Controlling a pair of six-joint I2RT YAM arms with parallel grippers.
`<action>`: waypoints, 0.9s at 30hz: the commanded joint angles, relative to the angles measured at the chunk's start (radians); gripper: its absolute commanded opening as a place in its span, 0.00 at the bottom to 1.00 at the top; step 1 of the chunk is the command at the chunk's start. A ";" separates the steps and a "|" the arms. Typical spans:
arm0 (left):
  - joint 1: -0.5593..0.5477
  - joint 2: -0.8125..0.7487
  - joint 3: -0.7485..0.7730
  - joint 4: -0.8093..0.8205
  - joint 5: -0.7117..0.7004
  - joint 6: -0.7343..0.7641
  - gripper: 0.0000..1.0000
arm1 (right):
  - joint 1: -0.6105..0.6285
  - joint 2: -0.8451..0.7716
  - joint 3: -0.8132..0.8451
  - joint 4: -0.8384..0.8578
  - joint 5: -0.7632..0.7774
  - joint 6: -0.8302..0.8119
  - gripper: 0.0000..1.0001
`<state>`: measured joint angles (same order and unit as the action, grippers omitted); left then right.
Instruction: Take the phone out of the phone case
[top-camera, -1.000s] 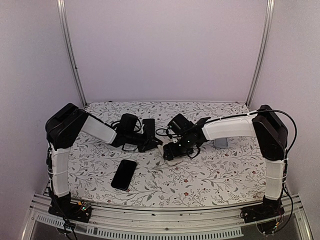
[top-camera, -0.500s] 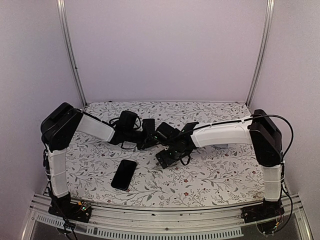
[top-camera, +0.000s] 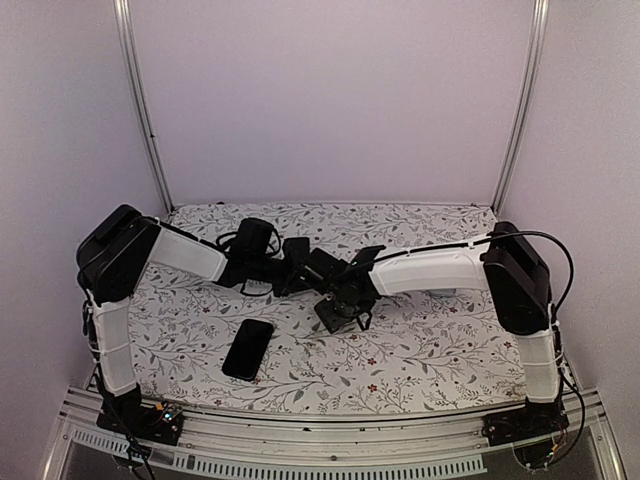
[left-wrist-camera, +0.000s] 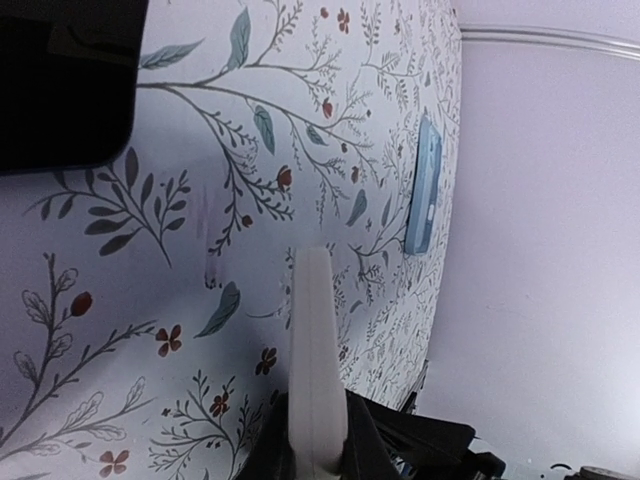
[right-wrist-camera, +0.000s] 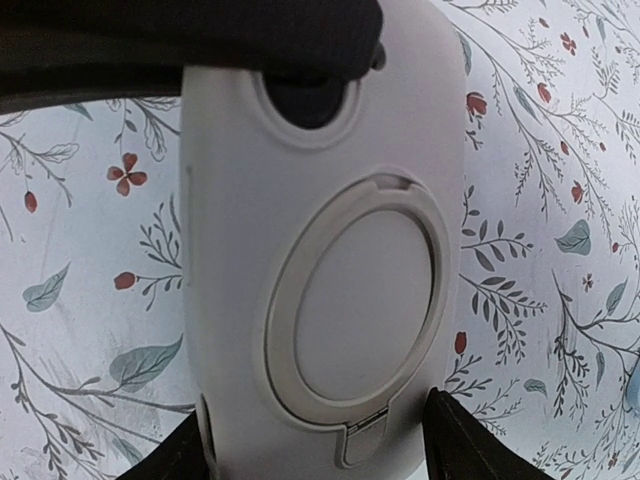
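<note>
Left tool (left-wrist-camera: 318, 452) pinches case (right-wrist-camera: 330, 250) edge. Right tool (right-wrist-camera: 322, 452) straddles case; grip undetermined. Phone (top-camera: 248, 348) lies apart on table (top-camera: 430, 345)

1. The phone (top-camera: 248, 349) is a black slab with rounded corners. It is laid flat on the floral tabletop (top-camera: 420, 350), left of centre and toward the near edge, with its dark face up. It is out of the case and well apart from it.
2. The phone case (right-wrist-camera: 320, 260) is pale grey, with a round camera cutout and a folded-flat ring holder on its back. It is held off the tabletop, clamped at one end in the jaws of the left gripper (left-wrist-camera: 316, 450).
</note>
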<state>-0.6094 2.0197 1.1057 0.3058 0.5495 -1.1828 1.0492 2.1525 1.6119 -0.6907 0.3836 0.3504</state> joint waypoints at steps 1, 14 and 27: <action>-0.016 -0.066 0.010 0.043 0.029 -0.020 0.00 | 0.011 0.046 0.046 -0.021 0.061 -0.013 0.65; -0.021 -0.092 -0.006 0.049 0.034 -0.018 0.21 | 0.011 0.042 0.067 -0.028 0.126 -0.033 0.17; 0.022 -0.175 -0.014 -0.025 -0.007 0.064 0.71 | -0.023 -0.051 0.049 0.005 0.057 -0.029 0.00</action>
<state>-0.5922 1.9289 1.0966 0.2615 0.5091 -1.1671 1.0454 2.1677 1.6772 -0.7410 0.5285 0.3317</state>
